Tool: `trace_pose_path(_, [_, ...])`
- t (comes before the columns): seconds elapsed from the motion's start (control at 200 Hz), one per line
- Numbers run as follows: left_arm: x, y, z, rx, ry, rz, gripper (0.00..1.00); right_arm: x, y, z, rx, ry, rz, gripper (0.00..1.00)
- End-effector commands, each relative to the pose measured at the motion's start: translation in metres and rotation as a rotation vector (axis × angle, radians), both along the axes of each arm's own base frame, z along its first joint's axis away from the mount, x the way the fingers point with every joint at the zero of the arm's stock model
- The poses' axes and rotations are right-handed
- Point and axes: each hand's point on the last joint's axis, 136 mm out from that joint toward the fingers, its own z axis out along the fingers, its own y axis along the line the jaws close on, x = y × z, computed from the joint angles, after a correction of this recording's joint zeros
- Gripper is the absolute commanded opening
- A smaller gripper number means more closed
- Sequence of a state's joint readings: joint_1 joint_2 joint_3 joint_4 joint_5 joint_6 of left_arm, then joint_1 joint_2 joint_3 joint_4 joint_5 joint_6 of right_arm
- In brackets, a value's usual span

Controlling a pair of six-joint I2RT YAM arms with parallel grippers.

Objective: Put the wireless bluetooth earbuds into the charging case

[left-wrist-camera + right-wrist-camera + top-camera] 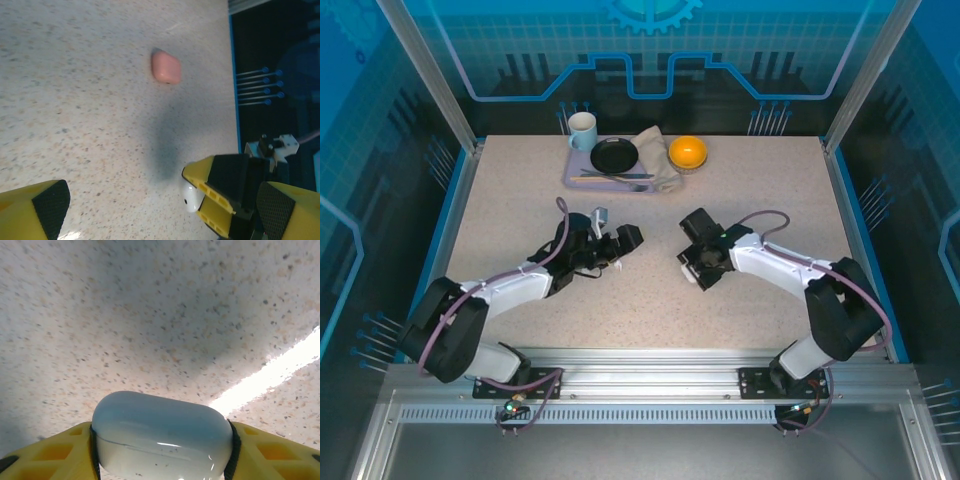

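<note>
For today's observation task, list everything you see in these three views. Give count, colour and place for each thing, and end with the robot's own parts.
white case: 1, white, clamped between the right gripper's fingers
pink case: 1, salmon-pink, lying on the table ahead of the left gripper
tray: 1, lavender, middle of the table's far edge
mug: 1, pale, tray's far left corner
plate: 1, black, on the tray
cloth: 1, beige, tray's right end
bowl: 1, orange, just right of the cloth
table: 1, speckled beige
left gripper: 1, yellow and black, open, holding nothing
right gripper: 1, yellow and black, shut on the white case
</note>
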State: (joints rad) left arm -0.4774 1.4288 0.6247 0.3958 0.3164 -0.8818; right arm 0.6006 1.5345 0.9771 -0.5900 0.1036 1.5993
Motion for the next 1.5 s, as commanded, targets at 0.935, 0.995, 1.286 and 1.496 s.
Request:
trace_pose_path(0.935, [0.026, -0.023, 0.033, 0.044, -0.216, 0.037, 0.93, 0.071, 0.002, 0.047, 0.008, -0.175, 0.151, 0.55])
trace_pose_path(0.995, [0.035, -0.003, 0.041, 0.096, -0.201, 0.086, 0.98, 0.076, 0.008, 0.044, -0.019, -0.152, 0.211, 0.60])
trace_pose_path(1.286, [0.069, 0.084, 0.067, 0.209, -0.120, 0.255, 0.99, 0.096, 0.049, 0.003, -0.074, 0.027, 0.248, 0.82])
trace_pose_path(1.496, [0.080, 0.100, 0.070, 0.189, -0.078, 0.257, 0.99, 0.117, 0.079, -0.010, -0.109, 0.078, 0.263, 0.82])
